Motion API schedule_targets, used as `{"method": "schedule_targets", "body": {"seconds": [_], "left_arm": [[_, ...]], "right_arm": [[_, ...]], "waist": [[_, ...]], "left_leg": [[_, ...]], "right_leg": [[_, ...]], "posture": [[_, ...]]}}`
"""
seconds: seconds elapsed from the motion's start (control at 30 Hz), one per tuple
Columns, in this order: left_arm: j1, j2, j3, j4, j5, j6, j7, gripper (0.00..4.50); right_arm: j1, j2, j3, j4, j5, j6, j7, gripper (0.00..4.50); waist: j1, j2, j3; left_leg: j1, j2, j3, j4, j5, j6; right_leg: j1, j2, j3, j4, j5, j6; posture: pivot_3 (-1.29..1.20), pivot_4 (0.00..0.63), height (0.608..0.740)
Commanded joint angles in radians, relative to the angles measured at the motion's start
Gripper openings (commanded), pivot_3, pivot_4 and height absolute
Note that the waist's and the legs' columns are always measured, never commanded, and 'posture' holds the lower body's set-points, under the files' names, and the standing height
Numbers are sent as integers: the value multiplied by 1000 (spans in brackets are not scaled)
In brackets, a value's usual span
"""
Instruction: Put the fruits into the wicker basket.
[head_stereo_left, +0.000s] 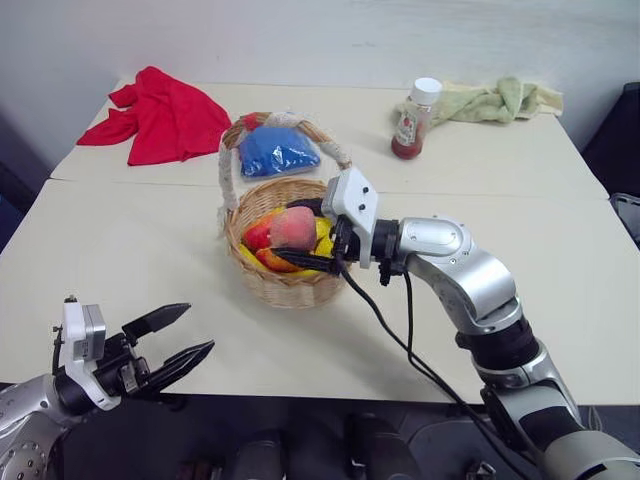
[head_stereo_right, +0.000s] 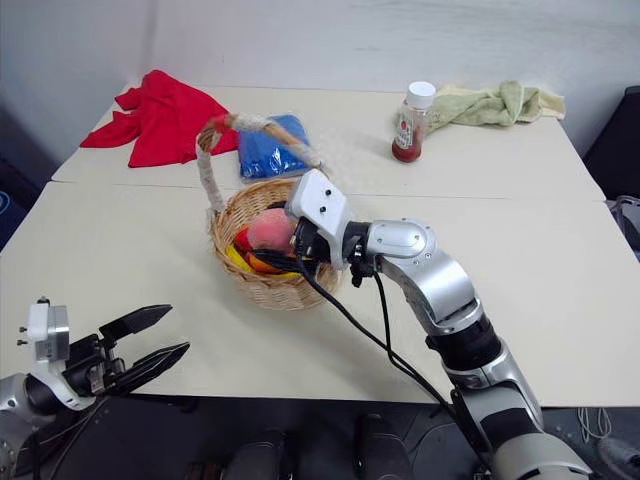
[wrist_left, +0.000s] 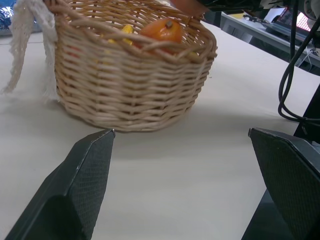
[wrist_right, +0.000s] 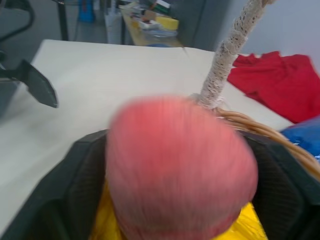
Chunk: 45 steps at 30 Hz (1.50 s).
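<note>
We see the right tool (head_stereo_left: 300, 240) at the centre of the frame, reaching in from the right and holding a pink-red peach (head_stereo_left: 293, 227) between its black fingers (head_stereo_left: 296, 264), right above the wicker basket (head_stereo_left: 285, 285). In the right wrist view the peach (wrist_right: 180, 167) sits between the two dark fingers, with yellow fruit below it. The basket stands at the middle of the pale surface (head_stereo_left: 120, 250), and inside it lie other fruits (head_stereo_left: 262, 240), yellow, orange and red. Its white-wrapped handle (head_stereo_left: 228, 175) arches up toward the upper centre of the frame.

The left tool (head_stereo_left: 180, 335) is at the lower left, over the near edge of the surface, well apart from the basket, its fingers spread wide with nothing between them.

Behind the basket we see a blue bag (head_stereo_left: 277, 152). A red cloth (head_stereo_left: 160, 115) lies at the upper left, a sauce bottle (head_stereo_left: 414, 120) with a white cap stands at the upper right, and a pale green towel (head_stereo_left: 490, 100) lies just beside it.
</note>
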Motion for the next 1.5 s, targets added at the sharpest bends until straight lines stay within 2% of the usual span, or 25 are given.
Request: {"method": "schedule_targets", "body": {"seconds": [0.03, 0.17, 0.3, 0.4, 0.5, 0.63, 0.7, 0.8, 1.0, 1.17, 1.2, 1.3, 1.5], "left_arm": [[10, -6, 16, -45, -7, -26, 5, 4500], [-13, -8, 9, -47, -19, -26, 19, 4500], [-38, 5, 6, -36, -23, -21, 16, 4500], [-63, 7, 7, -31, -38, -14, 23, 4500], [-96, 13, 1, -29, -47, 0, 33, 4500], [-126, 22, -10, -23, -47, 14, 40, 4500], [-143, 26, -21, -20, -43, 19, 45, 4500], [-151, 28, -26, -17, -40, 22, 43, 4500], [-149, 37, -21, -4, -38, 19, 29, 4500], [-179, 43, -51, 12, -33, 20, 18, 4500], [-187, 45, -59, 19, -31, 20, 15, 4500], [-238, 52, -102, 55, -20, 22, -4, 4500], [-363, 60, -199, 155, 12, 17, -57, 4500]], "right_arm": [[40, 5, -40, -85, 92, -48, 81, 4479], [162, -61, -206, -192, 396, 92, 192, 4479], [267, -277, -317, -279, 618, 279, 292, 4479], [286, -338, -358, -209, 559, 223, 292, 4479], [209, -342, -325, -14, 367, 28, 306, 4479], [87, -282, -261, 179, 242, -97, 317, 4479], [21, -209, -210, 303, 201, -162, 351, 4479], [-32, -137, -168, 421, 173, -218, 412, 3979], [-77, -100, -175, 501, 141, -271, 459, 2022], [-11, -132, -241, 398, 185, -255, 450, 296], [7, -138, -257, 364, 200, -239, 441, 122], [124, -197, -334, 175, 256, -179, 398, 129], [374, -283, -610, -100, 343, -100, 183, 129]], "waist": [[0, 0, 0], [5, 0, 0], [5, 0, 0], [-3, 0, 0], [-10, 0, 0], [-8, 1, 1], [2, 1, 1], [-5, 1, 1], [4, 1, 1], [5, 2, 1], [5, 2, 1], [8, 2, 1], [8, 2, 1]], "left_leg": [[0, 0, 0, 0, 0, 1], [0, 2, -1, 0, -2, 4], [1, 1, -3, 1, -2, 6], [7, 1, -3, 2, -2, 6], [12, 4, -3, 1, -1, 5], [11, 4, -4, 0, 0, 3], [7, 4, -4, 0, 0, 2], [5, 4, -1, 2, 1, 3], [5, 4, -3, 3, 1, 3], [5, 4, -4, 1, 1, 2], [5, 4, -4, 1, 1, 2], [4, 4, -5, 1, 1, 2], [4, 3, -5, 0, 0, 2]], "right_leg": [[0, 0, -1, 0, 0, 0], [1, 1, -3, 1, 0, 0], [4, 0, -5, 0, 0, 1], [9, 0, -5, 0, 0, 1], [13, 3, -5, 0, 1, -1], [12, 4, -6, 0, 1, -2], [8, 5, -6, 0, 1, -2], [7, 4, -6, 0, 1, -1], [8, 3, -7, 1, 1, -1], [7, 3, -8, 1, 1, -1], [7, 3, -8, 0, 1, -1], [7, 2, -9, 0, 1, -1], [8, 2, -9, -1, 1, 0]], "posture": [[0, 150, 740], [0, 150, 740], [0, 150, 740], [0, 150, 740], [0, 150, 740], [0, 150, 740], [0, 150, 740], [0, 150, 740], [0, 150, 740], [0, 150, 740], [0, 150, 740], [0, 150, 740], [0, 150, 740]]}}
